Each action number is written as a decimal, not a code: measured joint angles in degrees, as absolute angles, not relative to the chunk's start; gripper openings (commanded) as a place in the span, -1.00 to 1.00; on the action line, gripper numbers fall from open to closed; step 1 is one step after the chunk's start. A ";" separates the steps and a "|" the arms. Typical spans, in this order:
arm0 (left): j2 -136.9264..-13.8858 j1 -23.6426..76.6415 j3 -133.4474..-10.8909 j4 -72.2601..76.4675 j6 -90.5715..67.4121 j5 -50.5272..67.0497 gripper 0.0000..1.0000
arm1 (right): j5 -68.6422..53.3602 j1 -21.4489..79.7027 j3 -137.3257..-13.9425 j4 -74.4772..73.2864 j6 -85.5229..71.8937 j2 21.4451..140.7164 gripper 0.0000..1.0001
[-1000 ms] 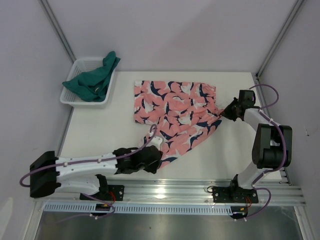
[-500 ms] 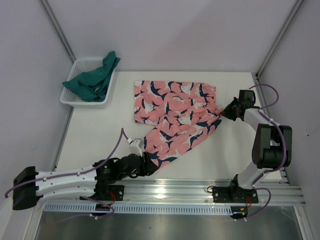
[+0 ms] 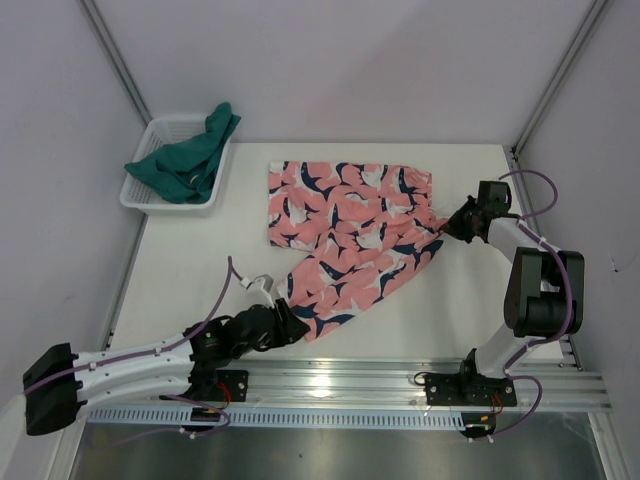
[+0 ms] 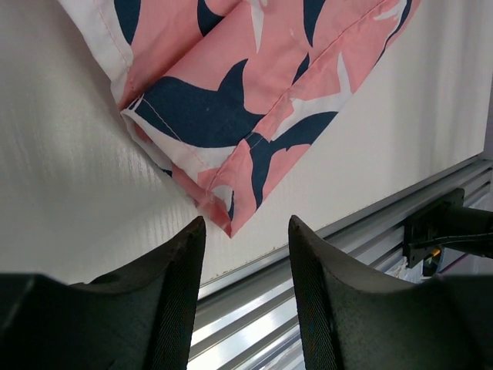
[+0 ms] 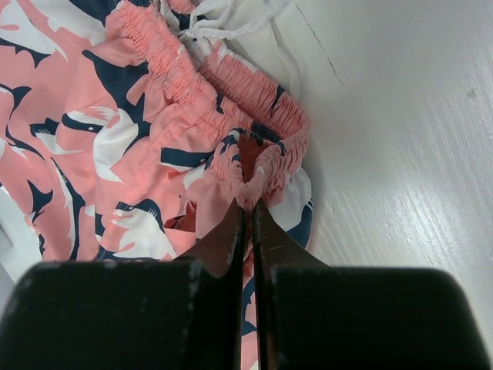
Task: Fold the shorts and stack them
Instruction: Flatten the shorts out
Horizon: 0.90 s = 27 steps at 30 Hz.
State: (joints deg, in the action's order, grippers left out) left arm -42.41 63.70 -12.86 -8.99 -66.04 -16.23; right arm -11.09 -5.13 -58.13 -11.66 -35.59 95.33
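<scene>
The salmon-pink shark-print shorts point(image 3: 350, 225) lie spread on the white table, one leg reaching toward the near edge. My left gripper point(image 3: 284, 323) stands open just short of that leg's hem corner point(image 4: 229, 223), with nothing between its fingers point(image 4: 181, 277). My right gripper point(image 3: 447, 226) is shut on the gathered elastic waistband point(image 5: 254, 166) at the shorts' right end. The white drawstring point(image 5: 223, 23) lies loose beyond it. The dark teal shorts point(image 3: 185, 160) sit bunched in the basket at the far left.
The white mesh basket point(image 3: 150, 203) stands at the table's far left corner. A metal rail point(image 3: 330, 385) runs along the near edge, right behind the left gripper point(image 4: 246, 223). Grey walls close in both sides and the back.
My left gripper has turned almost in place, still open by the shorts' leg, which lies flat on the table. The right gripper has held still on the waistband.
</scene>
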 measured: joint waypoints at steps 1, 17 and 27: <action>-42.17 63.37 -12.84 -8.88 -66.04 -16.19 0.00 | -11.09 -5.13 -58.11 -11.64 -35.59 95.33 -1.00; -45.41 59.40 -10.07 -2.68 -66.57 -12.05 -0.01 | -11.53 -5.52 -57.98 -11.64 -35.99 95.33 -1.00; -48.21 58.94 -10.07 2.55 -66.59 -10.04 -0.01 | -11.94 -5.76 -57.98 -11.64 -36.01 95.33 -1.00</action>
